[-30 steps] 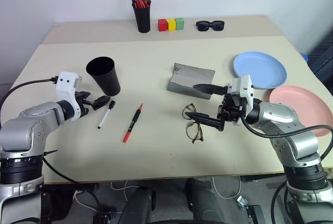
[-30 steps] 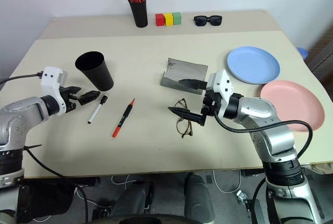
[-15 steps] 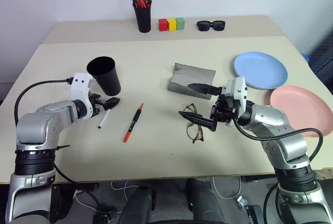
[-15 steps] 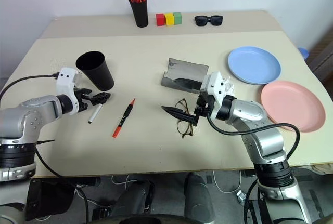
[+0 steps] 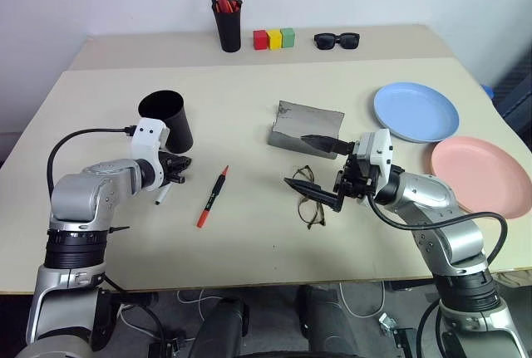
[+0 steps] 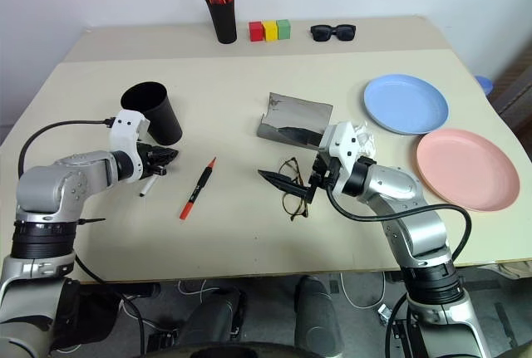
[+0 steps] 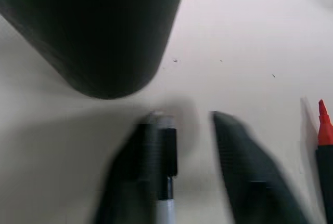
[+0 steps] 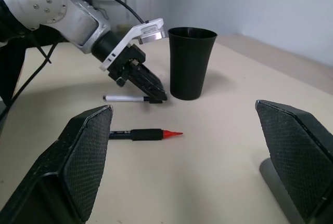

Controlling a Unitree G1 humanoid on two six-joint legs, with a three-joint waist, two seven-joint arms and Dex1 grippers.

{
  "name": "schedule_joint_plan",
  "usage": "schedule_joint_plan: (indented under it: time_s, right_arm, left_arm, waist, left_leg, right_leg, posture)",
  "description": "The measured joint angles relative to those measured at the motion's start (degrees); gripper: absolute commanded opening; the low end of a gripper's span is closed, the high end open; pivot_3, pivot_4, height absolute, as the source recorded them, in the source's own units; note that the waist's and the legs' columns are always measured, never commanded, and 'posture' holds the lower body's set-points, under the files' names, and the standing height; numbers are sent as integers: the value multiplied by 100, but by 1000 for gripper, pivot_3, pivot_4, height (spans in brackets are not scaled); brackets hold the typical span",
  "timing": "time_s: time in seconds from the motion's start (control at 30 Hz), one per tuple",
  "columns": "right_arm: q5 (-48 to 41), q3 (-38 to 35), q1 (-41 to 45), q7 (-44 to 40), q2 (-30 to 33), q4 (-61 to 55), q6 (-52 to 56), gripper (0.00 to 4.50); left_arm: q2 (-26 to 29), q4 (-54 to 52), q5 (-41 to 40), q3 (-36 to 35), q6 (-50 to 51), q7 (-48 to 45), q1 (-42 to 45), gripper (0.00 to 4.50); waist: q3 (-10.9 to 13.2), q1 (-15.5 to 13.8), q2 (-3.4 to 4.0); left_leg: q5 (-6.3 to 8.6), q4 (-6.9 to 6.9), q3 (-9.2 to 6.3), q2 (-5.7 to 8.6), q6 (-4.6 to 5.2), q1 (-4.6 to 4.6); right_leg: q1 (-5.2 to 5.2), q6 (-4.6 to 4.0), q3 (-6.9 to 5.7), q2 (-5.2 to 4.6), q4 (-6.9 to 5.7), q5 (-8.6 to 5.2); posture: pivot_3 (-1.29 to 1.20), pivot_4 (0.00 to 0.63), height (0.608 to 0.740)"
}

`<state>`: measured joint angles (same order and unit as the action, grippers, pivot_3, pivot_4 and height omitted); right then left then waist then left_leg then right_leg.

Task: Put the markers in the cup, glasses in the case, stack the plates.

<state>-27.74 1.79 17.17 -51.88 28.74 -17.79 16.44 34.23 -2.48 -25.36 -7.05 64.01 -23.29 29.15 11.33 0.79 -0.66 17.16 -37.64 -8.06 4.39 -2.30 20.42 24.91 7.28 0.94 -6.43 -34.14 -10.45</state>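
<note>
Black marker (image 5: 164,193): lies flat on the table (image 5: 249,100) just in front of the cup, dark end toward it. Left gripper (image 6: 163,158) is down over that dark end with its fingers closing; the left wrist view shows them still apart around the marker's tip. Grip not yet made, lift not yet begun.

Red marker (image 5: 212,196): lies flat, apart from the black one, red tip pointing away from the robot. Untouched.

Black cup (image 5: 168,120): upright, mouth open, nothing seen inside it. Stands just behind the left gripper.

Wire-framed glasses (image 5: 309,198): rest open on the table in front of the case. Right gripper (image 5: 318,163) hangs above them with its fingers spread wide, holding nothing.

Grey case (image 5: 305,127): flap lifted, interior appears vacant.

Light blue plate (image 5: 415,111) and salmon pink plate (image 5: 482,174): side by side at the right edge, near each other, not stacked.

Status, by judgement: none of the three jobs is complete. First marker is about to be gripped; the second marker, glasses and plates all remain.
</note>
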Motion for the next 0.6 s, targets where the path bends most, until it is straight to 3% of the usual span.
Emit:
schedule_joint_plan:
  time_s: [0.27,0.4,0.5,0.6]
  right_arm:
    - [51,-1,20,-23,24,126,-50,4500]
    - [63,2,103,-50,23,227,-65,4500]
    - [66,4,153,-80,21,247,-73,4500]
    - [68,7,169,-109,20,289,-94,4500]
  left_arm:
    - [58,-125,-2,133,352,-3,-78,25]
    - [349,-214,181,317,142,-100,-146,25]
    - [517,-252,396,362,-173,-122,-167,892]
    - [524,-346,500,355,-241,-50,-166,2357]
  waist:
    - [0,1,-1]
    - [0,8,0]
    - [0,-3,-1]
    - [0,-8,0]
  left_leg:
    - [0,0,1,0,0,-1]
    - [0,2,1,0,0,-1]
    - [0,2,1,-1,0,1]
    - [0,2,1,0,0,1]
  right_leg:
    - [0,0,2,1,0,0]
    - [2,0,2,1,-1,0]
    - [1,0,2,1,1,0]
    - [1,0,2,0,1,0]
  posture:
    - [0,150,740]
    - [0,150,740]
    - [0,150,740]
    - [0,150,740]
